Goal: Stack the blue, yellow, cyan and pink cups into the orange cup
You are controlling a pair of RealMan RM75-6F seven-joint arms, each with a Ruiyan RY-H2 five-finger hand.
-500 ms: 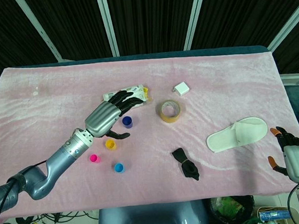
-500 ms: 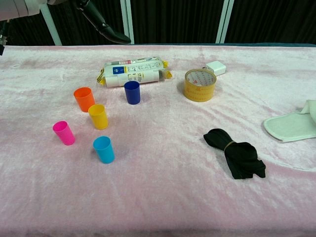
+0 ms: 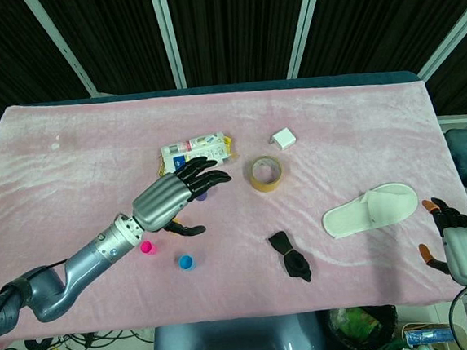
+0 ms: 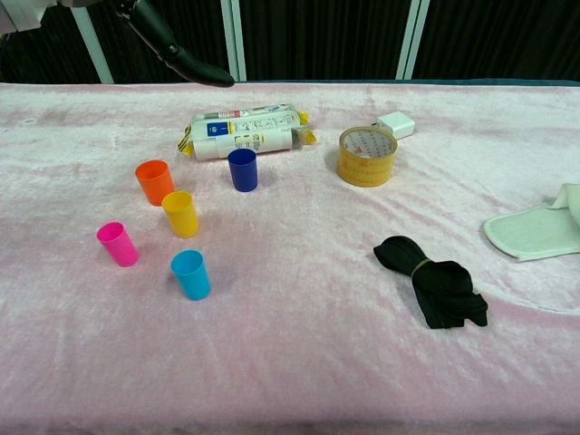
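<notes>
The left robot hand (image 3: 174,198) hung over the cups, fingers spread, holding nothing; the blue cup (image 4: 242,169) stood beside the orange cup (image 4: 155,181) on the counter (image 4: 299,362); it should drop slowly and pinch straight.

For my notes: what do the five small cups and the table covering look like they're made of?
The small cups, orange, yellow, dark blue, pink and cyan, look like moulded plastic: uniform saturated colour, thin smooth walls, a slight sheen. The pink table covering looks like velvety plush fabric, judging by its soft wrinkles and patchy, nap-like shading.
</notes>
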